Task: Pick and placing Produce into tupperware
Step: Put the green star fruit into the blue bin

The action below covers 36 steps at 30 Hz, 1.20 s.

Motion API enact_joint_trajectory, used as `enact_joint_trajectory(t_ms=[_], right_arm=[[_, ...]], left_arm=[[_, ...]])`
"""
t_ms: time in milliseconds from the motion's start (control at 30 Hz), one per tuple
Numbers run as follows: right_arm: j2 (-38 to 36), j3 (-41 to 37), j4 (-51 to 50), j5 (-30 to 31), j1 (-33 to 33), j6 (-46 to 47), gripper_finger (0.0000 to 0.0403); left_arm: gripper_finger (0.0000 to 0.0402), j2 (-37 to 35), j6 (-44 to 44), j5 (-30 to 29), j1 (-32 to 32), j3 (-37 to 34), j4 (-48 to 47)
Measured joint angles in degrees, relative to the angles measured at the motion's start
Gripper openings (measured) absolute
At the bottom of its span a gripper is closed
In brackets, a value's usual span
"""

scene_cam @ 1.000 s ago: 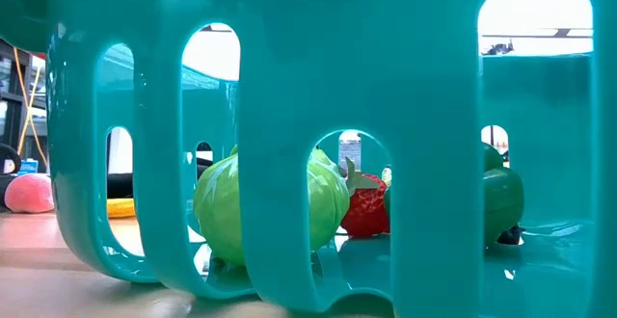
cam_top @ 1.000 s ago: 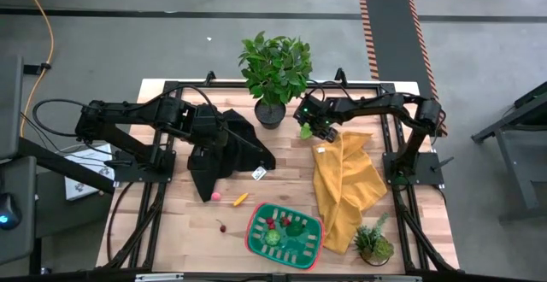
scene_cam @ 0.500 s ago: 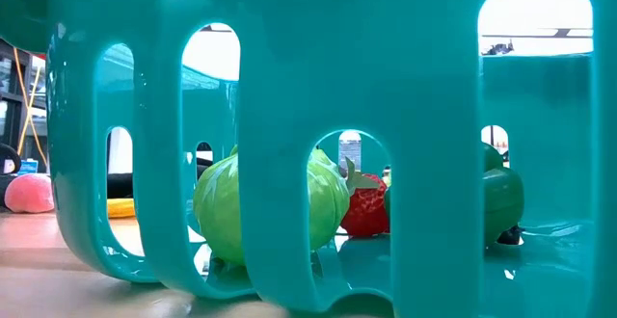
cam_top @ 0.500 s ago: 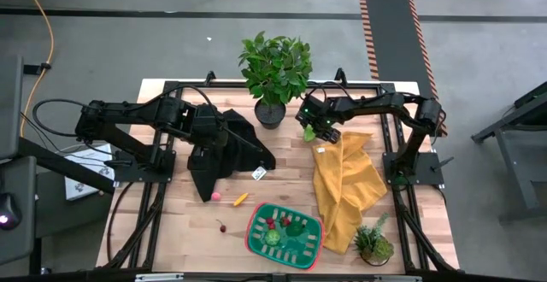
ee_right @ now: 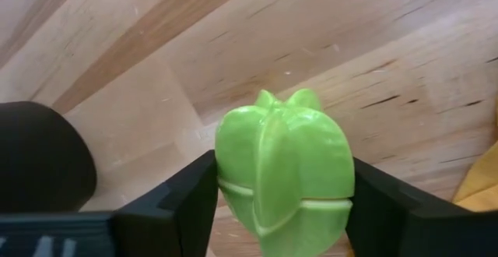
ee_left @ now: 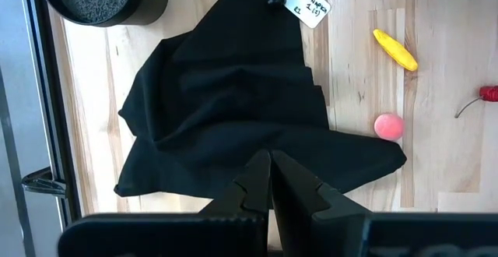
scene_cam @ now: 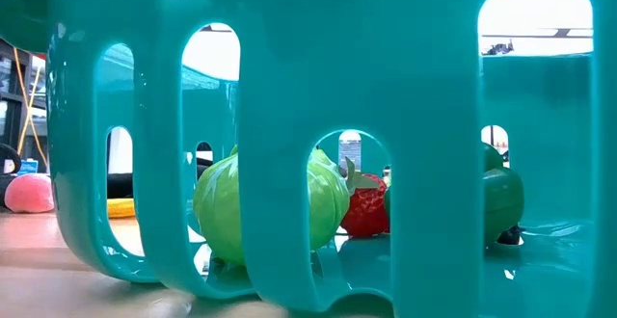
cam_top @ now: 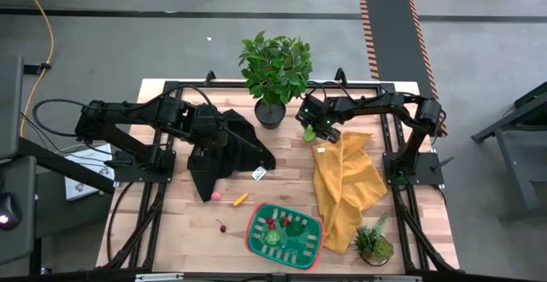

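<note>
Glossy lime-green plastic, ridged and lobed like a small pepper (ee_right: pixel 284 171), pinched between the dark fingers (ee_right: pixel 183 198) of the right hand (cam_top: pixel 316 129). Sits at the far side of the counter (cam_top: pixel 171 222), just beside the black pot of the leafy plant (cam_top: pixel 275 68) and at the top edge of the yellow cloth (cam_top: pixel 346 188). Well apart from the red-rimmed green container (cam_top: pixel 250 231) at the near edge.

Looks risky as a grip: hard, smooth, rounded flanks against flat pads, so likely to squirt out if squeezed off-centre or lifted fast. Could also roll away over the bare wood if dropped, or snag a fold of the soft, rumpled cloth on the way across. Needs a drop inside the shallow rim, not on it, with a round cabbage-like ball (scene_cam: pixel 270 207) and a red berry (scene_cam: pixel 364 212) already on the slotted base.

Left hand (ee_left: pixel 270 183) closed on nothing, above the limp black cloth (ee_left: pixel 233 109). Pink ball (cam_top: pixel 217 196), yellow piece (cam_top: pixel 241 199) and cherry (cam_top: pixel 221 226) loose on the wood, not yet collected.
</note>
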Motion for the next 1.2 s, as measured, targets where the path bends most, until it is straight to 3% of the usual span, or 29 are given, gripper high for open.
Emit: enact_joint_trajectory(t_ms=[500, 1200], right_arm=[[0.0, 0.0, 1.7, -1.2, -0.1, -2.8, 0.0205], [-0.1, 1.9, 0.0, -5.7, 5.0, -9.5, 0.0205]], left_arm=[[0.0005, 0.0, 0.1, 0.0, 0.0, 0.0, 0.0], [0.0005, 0.0, 0.2, 0.0, 0.0, 0.0, 0.3]])
